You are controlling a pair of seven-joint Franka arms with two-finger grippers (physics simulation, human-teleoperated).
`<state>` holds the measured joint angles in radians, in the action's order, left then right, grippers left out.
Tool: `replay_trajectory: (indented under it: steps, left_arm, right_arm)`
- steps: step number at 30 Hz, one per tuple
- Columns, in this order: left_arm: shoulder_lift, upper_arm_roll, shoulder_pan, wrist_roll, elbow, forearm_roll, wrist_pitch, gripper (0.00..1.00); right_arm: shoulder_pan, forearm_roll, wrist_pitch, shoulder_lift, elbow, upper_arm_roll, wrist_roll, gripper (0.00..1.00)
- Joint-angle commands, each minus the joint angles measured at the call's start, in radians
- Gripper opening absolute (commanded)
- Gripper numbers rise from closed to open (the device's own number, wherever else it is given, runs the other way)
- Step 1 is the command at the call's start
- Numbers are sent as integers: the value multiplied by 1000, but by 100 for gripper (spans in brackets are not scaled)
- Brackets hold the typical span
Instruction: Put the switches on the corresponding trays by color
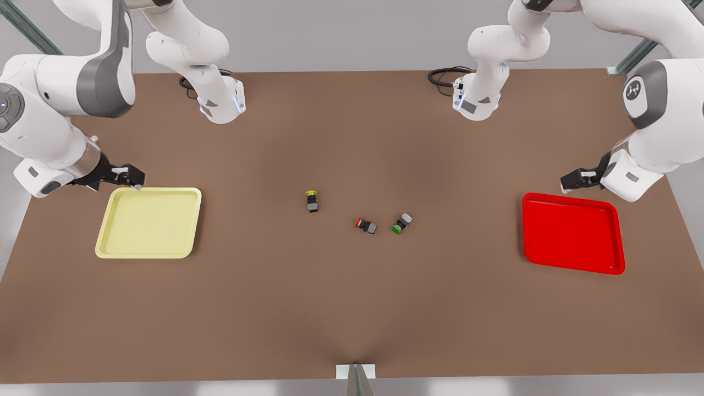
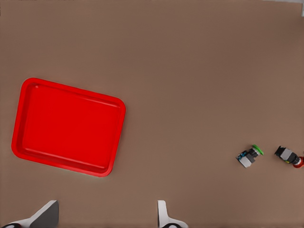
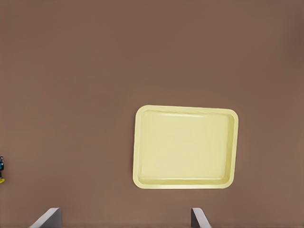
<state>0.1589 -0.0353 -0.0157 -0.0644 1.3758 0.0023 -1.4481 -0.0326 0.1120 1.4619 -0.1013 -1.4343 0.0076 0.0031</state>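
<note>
Left gripper (image 2: pixel 107 216), fingers wide, hangs beside our red tray (image 2: pixel 69 126); we risk grabbing the green-capped switch (image 2: pixel 250 156) close to the red switch (image 2: pixel 289 156).

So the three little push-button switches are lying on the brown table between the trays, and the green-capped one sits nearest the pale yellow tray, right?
Not quite. The front view shows the yellow-capped switch nearest the pale yellow rectangular plastic tray. The green-capped switch lies nearest the bright red tray, with the red-capped switch between them. All three do lie on the brown table between the trays.
</note>
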Motion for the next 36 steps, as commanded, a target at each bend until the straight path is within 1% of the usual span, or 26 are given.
replay_trajectory:
  steps: [1,3,6,8,9,10,11,12,13,16,18,20,23,27,29,31,33,36]
  left_arm:
    - [1,3,-4,-2,0,2,0,100]
    - [5,3,-9,-2,-3,4,0,100]
    - [30,5,-26,0,-4,2,-8,100]
    - [51,5,-24,-6,-4,-4,-18,100]
    - [71,8,-26,3,-6,-1,-58,100]
    - [103,18,-29,66,-6,1,-121,100]
    - [132,26,-47,115,-6,2,-140,100]
    - [142,26,-76,115,-6,24,-141,100]
    - [143,28,-102,114,-6,44,-141,100]
    - [200,28,-151,114,5,42,-190,100]
    - [254,29,-178,114,8,48,-216,100]
    - [289,29,-182,112,14,48,-247,100]
    - [314,57,-194,114,31,47,-267,100]
    - [333,67,-329,18,19,33,-272,100]
    - [386,118,-340,20,-17,7,-311,100]
    - [422,115,-449,11,-21,1,-403,100]
    - [441,114,-530,15,-37,2,-419,100]
    - [484,104,-596,12,-61,2,-419,100]
  right_arm:
    - [-3,0,0,-1,0,0,0,100]
    - [-4,0,0,-24,-2,2,2,100]
    - [-30,-29,6,-135,-29,41,6,100]
    - [-30,-29,5,-189,-35,117,6,100]
    - [-61,-28,6,-209,-35,156,15,100]
    - [-137,-29,18,-239,-34,160,95,100]
    - [-191,-51,54,-264,-37,158,117,100]
    - [-217,-54,106,-264,-86,158,135,100]
    - [-259,-61,231,-252,-204,160,188,100]
    - [-378,-159,515,-227,-448,160,339,100]
    - [-444,-186,662,-228,-566,161,371,100]
    - [-463,-192,782,-233,-656,161,371,100]
    - [-509,-227,871,-265,-687,160,373,100]
    - [-515,-227,916,-271,-710,161,373,100]
    - [-547,-253,953,-291,-709,160,373,100]
    - [-535,-253,953,-291,-709,157,371,100]
    - [-520,-250,969,-299,-707,146,356,100]
    - [-518,-250,991,-327,-696,137,364,100]
